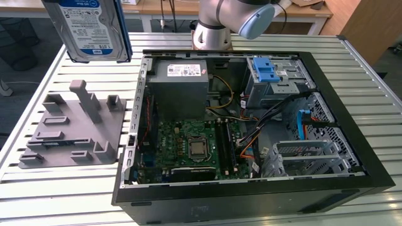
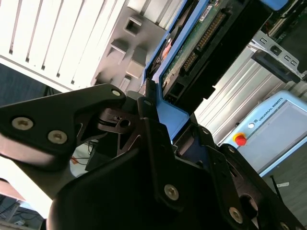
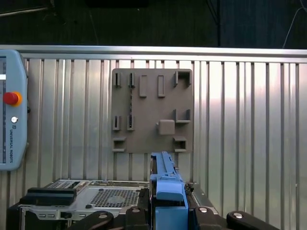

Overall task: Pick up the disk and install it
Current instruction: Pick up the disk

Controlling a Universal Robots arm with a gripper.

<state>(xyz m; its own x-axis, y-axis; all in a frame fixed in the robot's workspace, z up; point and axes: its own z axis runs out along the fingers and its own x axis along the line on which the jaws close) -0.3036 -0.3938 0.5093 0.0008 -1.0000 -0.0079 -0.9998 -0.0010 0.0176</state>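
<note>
**A:** Item: disk (image 1: 94, 28). Where was it?
**B:** Held upright, raised off the table (image 1: 351, 70) on the grey holder's (image 1: 69, 127) side. It was outside the open computer case (image 1: 251, 197), not yet installed.
**A:** State of the claw (image 2: 156, 108)?
**B:** Clamped on the disk's blue carrier frame (image 3: 168, 184).
**A:** Handling?
**B:** Judged rigid, dense and shock-sensitive, with the circuit side exposed. The plastic frame edges looked the safest hold, never the board.

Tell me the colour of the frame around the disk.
Bright blue frame, clearest in the first wrist view.
</note>
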